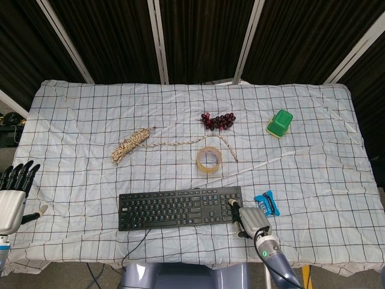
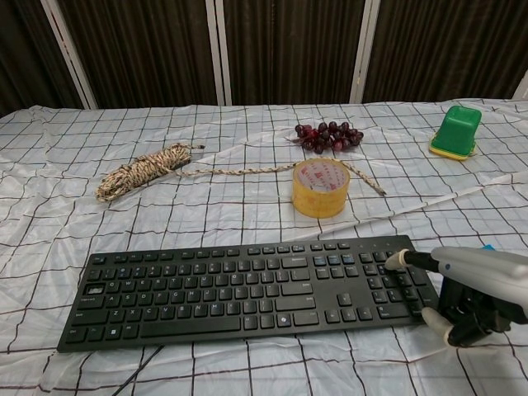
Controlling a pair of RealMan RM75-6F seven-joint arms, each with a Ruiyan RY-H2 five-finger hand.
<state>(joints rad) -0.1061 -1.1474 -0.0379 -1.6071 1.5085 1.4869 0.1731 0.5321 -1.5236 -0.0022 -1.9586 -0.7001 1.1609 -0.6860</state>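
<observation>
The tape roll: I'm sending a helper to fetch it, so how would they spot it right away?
Start at the black keyboard along the table's near edge. Just beyond its right half, on the checked cloth, lies the tape roll, beside the rope's loose tail. It is the only yellowish, hollow ring there.

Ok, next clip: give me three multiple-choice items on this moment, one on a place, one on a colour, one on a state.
1. Where is the right hand?
A. On the rope bundle
B. At the right end of the keyboard
C. Over the grapes

2. What colour is the small container?
A. Green
B. Red
C. White

3. How is the left hand?
A. Gripping the tape roll
B. Pressing a key
C. Holding nothing, fingers extended

Answers: 1 B, its fingers touch the keys at that end. 2 A, green with a yellowish rim. 3 C, it is at the table's left edge, away from everything.
</observation>
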